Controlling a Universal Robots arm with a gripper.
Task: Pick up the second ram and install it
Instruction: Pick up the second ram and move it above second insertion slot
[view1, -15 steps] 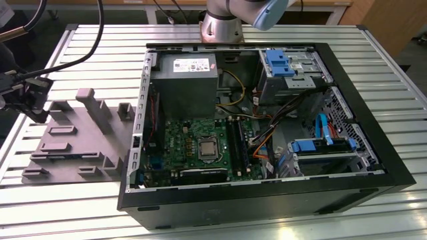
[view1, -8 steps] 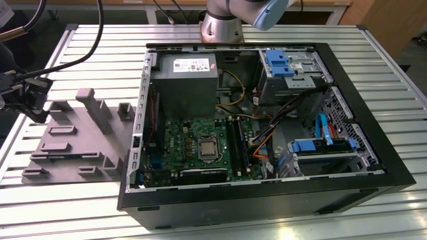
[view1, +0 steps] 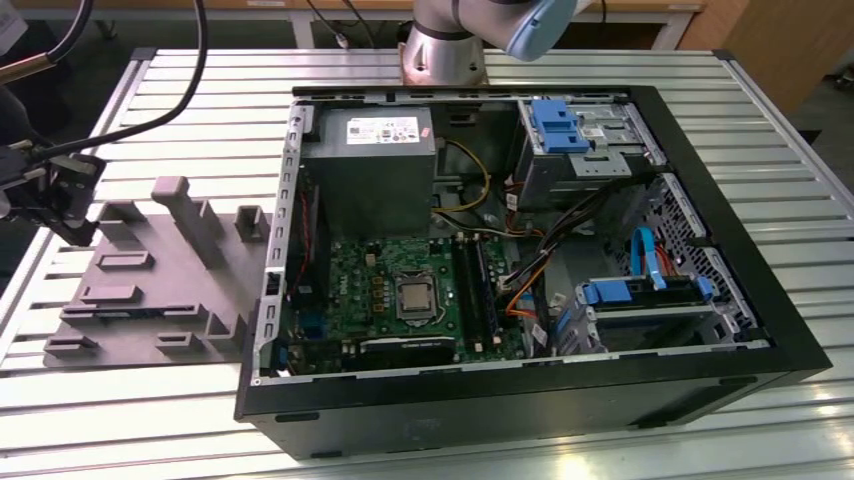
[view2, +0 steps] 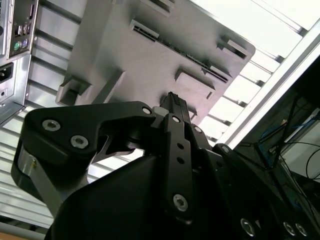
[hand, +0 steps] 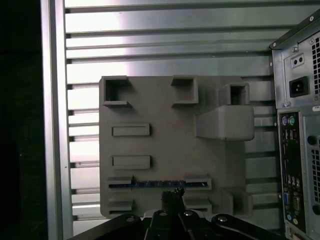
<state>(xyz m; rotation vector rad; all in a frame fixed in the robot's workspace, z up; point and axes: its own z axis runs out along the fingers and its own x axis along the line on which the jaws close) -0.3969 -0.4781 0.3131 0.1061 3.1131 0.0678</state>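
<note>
The second ram (hand: 155, 185) is a thin dark stick standing on edge in a slot of the grey fixture plate (hand: 165, 145). It also appears as a dark strip (view2: 197, 62) in the second wrist view. My gripper (hand: 173, 194) hovers above the plate, close to the ram's middle, with its black fingertips (view2: 172, 100) together and nothing between them. In the exterior view the gripper (view1: 78, 232) hangs over the plate's (view1: 147, 300) edge at the exterior view's left. The open computer case (view1: 534, 400) lies to the exterior view's right of the plate.
The plate carries grey blocks and tall posts (view1: 171, 200) that stick up near the gripper. Cables (view1: 134, 110) run from the gripper across the slatted metal table (view1: 160, 400). The case's rear panel with ports (hand: 295, 150) stands beside the plate.
</note>
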